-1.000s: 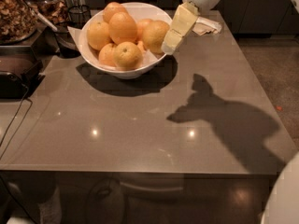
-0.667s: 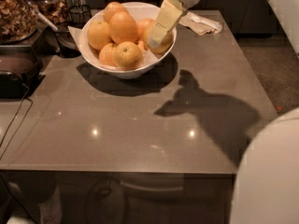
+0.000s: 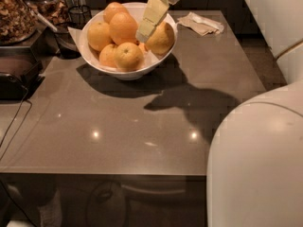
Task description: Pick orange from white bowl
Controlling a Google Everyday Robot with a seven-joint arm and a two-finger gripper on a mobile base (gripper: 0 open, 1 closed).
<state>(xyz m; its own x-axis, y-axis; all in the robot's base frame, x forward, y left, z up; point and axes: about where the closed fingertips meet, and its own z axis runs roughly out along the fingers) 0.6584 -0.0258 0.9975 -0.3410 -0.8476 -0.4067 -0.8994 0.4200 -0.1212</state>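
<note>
Jaws of the pale yellow gripper (image 3: 142,35) point down into the pile, and I cannot tell whether they are spread or pressed together. Their tip sits just right of the large, round, evenly deep-coloured orange (image 3: 122,26) with smooth, faintly dimpled skin, and beside a duller brownish orange fruit (image 3: 161,38). The orange lies high in the middle of the one wide, glossy white bowl (image 3: 119,73) with a flared rim. Six fruits show clearly, plus a sliver of a seventh. The bowl stands at the far side of the one grey, polished table (image 3: 142,126), with one crumpled beige paper napkin (image 3: 200,23) near it to the right.
</note>
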